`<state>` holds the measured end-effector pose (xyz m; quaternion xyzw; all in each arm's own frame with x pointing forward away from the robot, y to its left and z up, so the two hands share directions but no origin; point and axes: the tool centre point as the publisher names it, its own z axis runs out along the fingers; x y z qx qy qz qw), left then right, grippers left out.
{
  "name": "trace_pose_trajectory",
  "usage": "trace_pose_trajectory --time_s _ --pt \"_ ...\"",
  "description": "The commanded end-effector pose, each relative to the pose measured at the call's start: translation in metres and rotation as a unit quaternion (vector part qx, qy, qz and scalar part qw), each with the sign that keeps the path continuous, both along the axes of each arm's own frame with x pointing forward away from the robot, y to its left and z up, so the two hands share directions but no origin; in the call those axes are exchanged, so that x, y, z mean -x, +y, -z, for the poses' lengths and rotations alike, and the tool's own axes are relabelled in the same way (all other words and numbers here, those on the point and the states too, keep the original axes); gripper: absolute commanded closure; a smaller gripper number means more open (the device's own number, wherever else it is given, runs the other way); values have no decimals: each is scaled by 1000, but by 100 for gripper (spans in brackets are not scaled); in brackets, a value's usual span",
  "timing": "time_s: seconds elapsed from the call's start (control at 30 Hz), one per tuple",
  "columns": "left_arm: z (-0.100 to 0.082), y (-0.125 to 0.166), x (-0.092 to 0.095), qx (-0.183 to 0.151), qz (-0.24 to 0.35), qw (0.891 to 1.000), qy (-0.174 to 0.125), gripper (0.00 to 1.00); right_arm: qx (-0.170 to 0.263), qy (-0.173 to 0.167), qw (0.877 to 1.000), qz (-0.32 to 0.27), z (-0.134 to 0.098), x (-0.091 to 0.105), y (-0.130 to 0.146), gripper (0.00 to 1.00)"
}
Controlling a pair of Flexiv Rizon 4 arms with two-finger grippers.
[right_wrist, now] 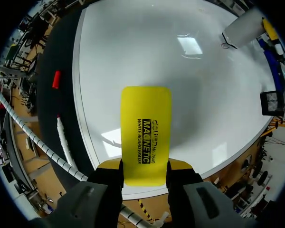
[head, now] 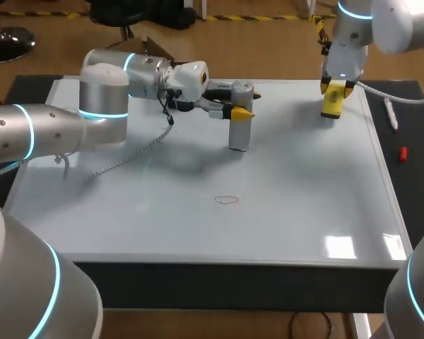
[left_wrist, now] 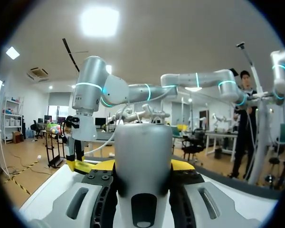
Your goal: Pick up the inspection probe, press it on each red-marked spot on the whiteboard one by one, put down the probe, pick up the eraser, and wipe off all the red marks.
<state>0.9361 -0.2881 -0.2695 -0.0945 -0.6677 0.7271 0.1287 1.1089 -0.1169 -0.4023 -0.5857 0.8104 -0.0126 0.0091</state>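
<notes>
**Left end effector**: closed on the inspection probe, with one yellow-tipped finger on each side of its upper body. In the head view the probe is held upright above the far middle of the whiteboard, and its base appears to hang above the surface. It is well apart from the one visible red mark.

**Probe handling:** judged a rigid, smooth grey cylinder, so it is likely to slip. The present hold high on the barrel suits pressing straight down.

**Right end effector**: closed across the narrow width of the yellow eraser, which sits at the board's far right corner. Contact with the board cannot be told.

**Eraser handling:** judged light, with a hard shell. Gripping the long sides keeps the wiping face free.

**Counter**: a marker and a red cap lie beside the board.
</notes>
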Motion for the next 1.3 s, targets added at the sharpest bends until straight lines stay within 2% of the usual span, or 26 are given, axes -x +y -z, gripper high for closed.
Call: trace_pose_trajectory --time_s 0.03,0.23,1.03,1.3 --pt "8 -3 -1 0 3 1000 1 100 2 1 1000 -1 -1 -1 0 100" --pt "16 -2 -1 -4 9 1000 6 100 2 1 1000 -1 -1 -1 0 100" --pt "18 1 1 3 18 1000 11 100 2 1 1000 -1 -1 -1 0 100" --pt "-11 10 3 24 18 1000 10 100 2 1 1000 -1 -1 -1 0 100"
